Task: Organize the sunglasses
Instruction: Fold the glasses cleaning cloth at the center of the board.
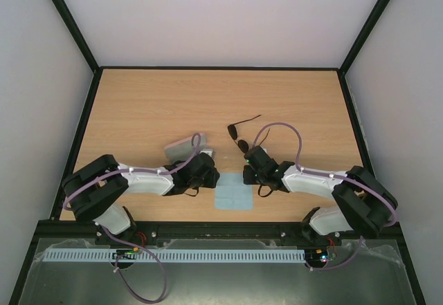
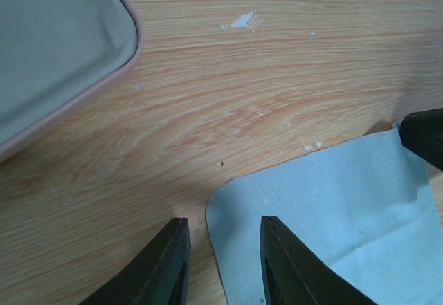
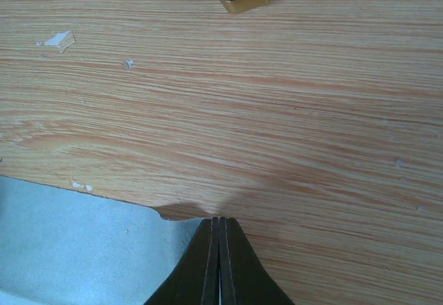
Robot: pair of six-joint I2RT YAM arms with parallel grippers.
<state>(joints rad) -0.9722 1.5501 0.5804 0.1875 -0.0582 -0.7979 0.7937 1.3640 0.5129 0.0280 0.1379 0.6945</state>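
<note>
The sunglasses (image 1: 239,137) are seen lying on the table (image 1: 138,111) just to the far side of the right gripper (image 3: 219,232). In the right wrist view only a lens edge and a gold hinge show at the top of the frame. From above, the two lenses are lined up roughly near-to-far, and one thin temple arm is thrown out toward the far right. The right arm is judged the nearer. A short reach straight away from its base would be needed, across bare wood.

The right fingers are pressed fully together at the far right corner of the light blue cloth (image 3: 76,250). Whether that corner is pinched cannot be told. The left gripper (image 2: 221,250) is held open, one finger over the wood and one over the cloth's left edge, with nothing grasped. The pink case (image 2: 55,42) lies to its far left.
</note>
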